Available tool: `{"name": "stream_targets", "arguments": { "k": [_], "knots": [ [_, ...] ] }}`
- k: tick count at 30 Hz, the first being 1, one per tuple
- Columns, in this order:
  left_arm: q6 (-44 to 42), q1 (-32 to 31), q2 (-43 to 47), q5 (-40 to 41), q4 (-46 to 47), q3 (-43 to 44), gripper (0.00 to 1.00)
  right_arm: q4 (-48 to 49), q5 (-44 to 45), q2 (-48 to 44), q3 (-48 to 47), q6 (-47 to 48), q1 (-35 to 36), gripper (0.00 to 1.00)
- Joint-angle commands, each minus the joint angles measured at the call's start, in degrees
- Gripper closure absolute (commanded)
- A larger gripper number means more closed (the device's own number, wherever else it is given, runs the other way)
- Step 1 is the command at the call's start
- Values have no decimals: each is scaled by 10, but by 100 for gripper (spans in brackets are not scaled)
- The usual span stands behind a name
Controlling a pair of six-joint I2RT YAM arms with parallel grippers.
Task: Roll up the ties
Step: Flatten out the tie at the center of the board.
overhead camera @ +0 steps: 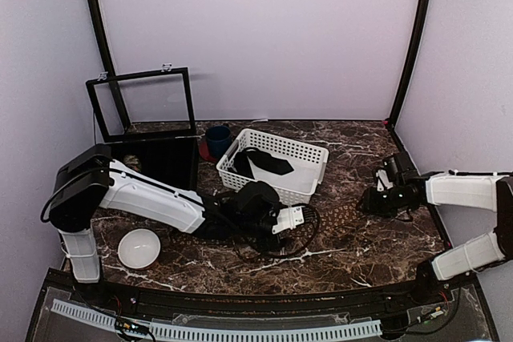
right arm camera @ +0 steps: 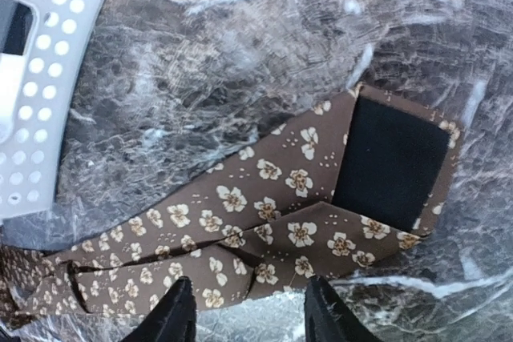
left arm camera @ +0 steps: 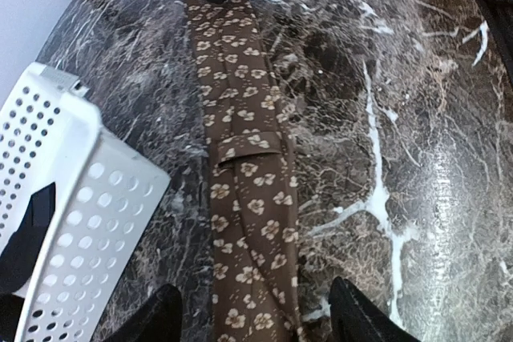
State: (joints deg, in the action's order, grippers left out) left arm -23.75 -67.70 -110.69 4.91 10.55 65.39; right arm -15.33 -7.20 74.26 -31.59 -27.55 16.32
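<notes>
Your tie (left arm camera: 248,198) lies flat on the dark marble table (overhead camera: 361,150), stretched left to right between the 2 grippers, just near of the white basket (overhead camera: 309,167). It is brown with a tan flower print. Its keeper loop (left arm camera: 250,146) faces up, so you are looking at the back of the cloth.

Your left gripper (left arm camera: 256,314) has its jaws spread wide. 1 finger (left arm camera: 156,318) sits on each side of the tie, and neither presses the cloth. From the left wrist, the basket wall stands just left of the tie.

Your right gripper (right arm camera: 250,306) is at the broad end of the tie, where the black lining (right arm camera: 393,164) shows and the cloth is folded over on itself. Its jaws stand apart at a moderate gap above the near edge of the fabric, gripping nothing. From above, this gripper (overhead camera: 370,200) sits right of centre and your left one (overhead camera: 298,218) just near of the basket.

For containers:
- **White basket:** it holds 1 dark strip of cloth (overhead camera: 268,162), lying slantwise. It is too dark for you to read any pattern.
- **Black case (overhead camera: 160,167):** it sits far left with its framed lid (overhead camera: 140,102) standing open. A small pale thing (overhead camera: 132,162) shows inside, which you cannot identify.
- **Blue cup (overhead camera: 216,140):** it stands between the case and the basket. You cannot see what is in it.
- **White bowl (overhead camera: 138,247):** it rests near your left arm's base.
</notes>
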Motion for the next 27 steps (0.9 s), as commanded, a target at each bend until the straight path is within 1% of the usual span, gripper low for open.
{"name": "stream_targets", "arguments": {
  "k": [1,2,3,6,9,11,16,19,22,25,27],
  "knots": [
    [112,38,74,-99,-1,-37,33,-14,1,-62,-19,0,-8,41],
    [125,48,84,-109,3,-43,32,-5,-27,-69,-21,4,-8,37],
    [140,55,92,-117,8,-50,30,5,-58,-71,-23,9,-7,36],
    [185,76,117,-127,29,-68,24,50,-133,-51,-29,-2,14,36],
    [230,100,139,-150,62,-91,19,85,-158,-2,-40,-26,62,39],
    [252,115,148,-167,79,-102,17,117,-163,30,-43,-50,92,40],
    [284,138,161,-169,90,-113,15,184,-157,96,-40,-112,144,44],
    [297,146,169,-169,100,-122,13,201,-136,118,-18,-142,146,45],
    [312,153,178,-170,114,-135,9,194,-106,122,10,-162,133,46],
    [320,157,184,-164,122,-145,4,186,-92,102,54,-177,86,46],
    [330,160,187,-149,123,-149,1,162,-79,78,76,-176,46,45]
  ]
}}
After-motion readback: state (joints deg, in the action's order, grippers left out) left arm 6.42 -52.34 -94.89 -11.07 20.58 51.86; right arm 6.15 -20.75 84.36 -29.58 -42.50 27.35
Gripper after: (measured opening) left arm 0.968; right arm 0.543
